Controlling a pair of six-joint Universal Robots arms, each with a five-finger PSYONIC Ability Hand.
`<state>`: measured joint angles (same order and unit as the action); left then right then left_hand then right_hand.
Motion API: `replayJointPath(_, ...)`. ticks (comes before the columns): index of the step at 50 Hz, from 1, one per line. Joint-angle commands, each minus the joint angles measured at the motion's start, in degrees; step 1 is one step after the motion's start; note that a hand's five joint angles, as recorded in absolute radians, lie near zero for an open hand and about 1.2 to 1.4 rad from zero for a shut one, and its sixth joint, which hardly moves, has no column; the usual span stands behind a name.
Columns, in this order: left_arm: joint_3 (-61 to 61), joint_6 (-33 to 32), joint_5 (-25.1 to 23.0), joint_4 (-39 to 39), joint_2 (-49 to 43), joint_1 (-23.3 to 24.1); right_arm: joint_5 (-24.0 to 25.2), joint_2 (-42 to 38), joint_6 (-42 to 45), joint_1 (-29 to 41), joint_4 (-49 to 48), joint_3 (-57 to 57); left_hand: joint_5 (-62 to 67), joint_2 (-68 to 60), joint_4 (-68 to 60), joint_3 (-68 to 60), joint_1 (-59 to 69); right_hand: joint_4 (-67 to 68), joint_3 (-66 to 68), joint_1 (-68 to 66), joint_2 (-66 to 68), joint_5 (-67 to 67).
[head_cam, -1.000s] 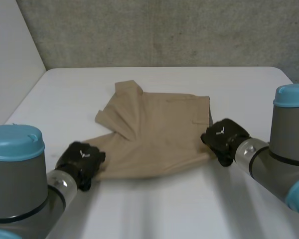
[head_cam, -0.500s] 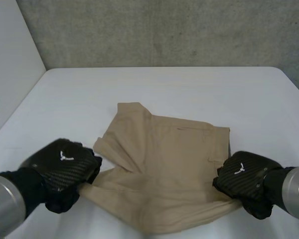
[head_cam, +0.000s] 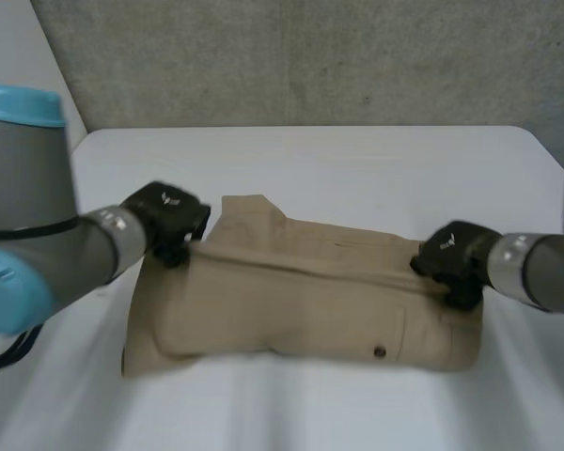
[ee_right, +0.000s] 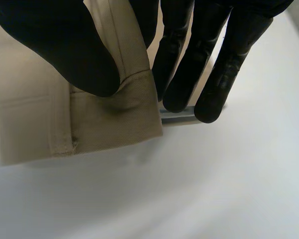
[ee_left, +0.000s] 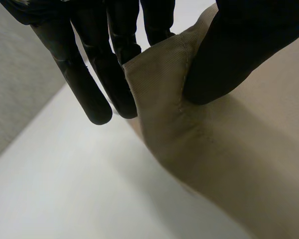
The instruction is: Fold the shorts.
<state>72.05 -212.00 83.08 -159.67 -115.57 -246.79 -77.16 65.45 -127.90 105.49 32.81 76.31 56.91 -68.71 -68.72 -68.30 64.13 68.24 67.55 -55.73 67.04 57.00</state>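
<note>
Head view, shorts (head_cam: 301, 301) on white table (head_cam: 357, 160)

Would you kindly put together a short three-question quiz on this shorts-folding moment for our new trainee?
1. True or false: the left hand is open and clear of the shorts.
2. Where do the fingers and thumb of the right hand pinch the shorts? A) at a corner B) in the middle C) nowhere
3. How many hands hold the shorts?

Key: 1 false, it pinches a corner of the cloth; 2 A; 3 two.
</note>
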Motion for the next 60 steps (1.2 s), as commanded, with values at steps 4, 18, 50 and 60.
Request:
replayJointPath(4,-17.8,-1.5,4.6,-19.5,-18.7,3.2,-7.4,-8.8,-2.5,4.8,-23.2,-6.3,13.1,-11.3,-11.3,-11.7,15.9,11.8,12.4,-24.3,13.0,13.0)
replayJointPath(18,-28.8,-9.4,4.6,-30.6,-35.1,3.2,-11.0,-20.8,4.1,6.4,-41.3,-8.5,13.1,-11.3,-11.3,-11.7,15.9,11.8,12.4,-24.3,13.0,13.0)
replayJointPath(50,-0.3,-1.9,5.1,-51.5,-9.0,3.4,-10.6,0.4,-23.5,5.5,-41.4,-2.9,-56.9,58.7,58.7,58.3,-54.1,-58.2,-57.6,45.7,-57.0,-57.0)
replayJointPath(60,12.5,17.4,4.9,-35.6,4.8,3.1,-4.6,5.6,-34.6,2.6,-23.7,7.4,-56.9,58.7,58.7,58.3,-54.1,-43.2,-42.5,30.7,-42.0,-42.0)
